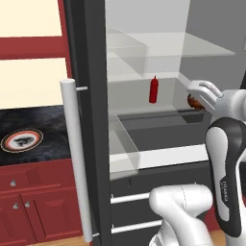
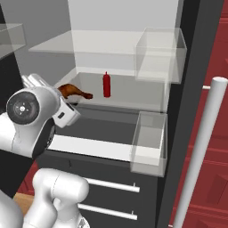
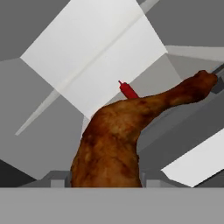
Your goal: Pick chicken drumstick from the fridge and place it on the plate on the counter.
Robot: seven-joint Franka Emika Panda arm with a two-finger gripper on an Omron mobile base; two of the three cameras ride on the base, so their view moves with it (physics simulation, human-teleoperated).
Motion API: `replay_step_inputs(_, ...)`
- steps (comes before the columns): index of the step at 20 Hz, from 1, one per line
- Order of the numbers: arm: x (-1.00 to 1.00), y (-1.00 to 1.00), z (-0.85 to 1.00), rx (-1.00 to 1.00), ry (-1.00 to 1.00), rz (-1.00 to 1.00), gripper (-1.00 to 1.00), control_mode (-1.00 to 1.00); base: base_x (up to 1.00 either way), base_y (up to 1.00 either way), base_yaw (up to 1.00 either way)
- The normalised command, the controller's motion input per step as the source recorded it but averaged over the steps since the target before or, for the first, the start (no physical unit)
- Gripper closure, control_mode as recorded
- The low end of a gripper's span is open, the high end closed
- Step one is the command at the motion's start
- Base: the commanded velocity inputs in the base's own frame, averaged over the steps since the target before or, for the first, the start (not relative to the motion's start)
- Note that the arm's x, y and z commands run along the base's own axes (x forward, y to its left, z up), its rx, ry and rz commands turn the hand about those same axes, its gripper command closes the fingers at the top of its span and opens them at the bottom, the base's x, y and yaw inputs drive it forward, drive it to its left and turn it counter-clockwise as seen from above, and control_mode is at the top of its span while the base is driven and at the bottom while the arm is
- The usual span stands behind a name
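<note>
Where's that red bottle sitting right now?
The red bottle stands upright on a glass shelf inside the open fridge, nearer the front edge. In the right base view the chicken drumstick is just to its left, held in the robot's hand.

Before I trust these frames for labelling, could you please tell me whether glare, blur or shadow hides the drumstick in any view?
Left base view: sharp, evenly lit; the white arm covers most of the chicken drumstick. Right base view: the drumstick reads clearly, no glare off the clear fridge shelf. Hand view: flat light, the drumstick looms large, its lower end cropped.
</note>
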Motion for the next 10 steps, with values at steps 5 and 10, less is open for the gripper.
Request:
replay_step_inputs(5,0.0,0.0,-0.11,0.0,-0.02,0.0,1.0,-1.0,0.0,0.0,0.0)
replay_step_inputs(10,0.0,0.0,0.0,0.0,0.0,0.0,1.0,-1.0,0.0,0.0,0.0)
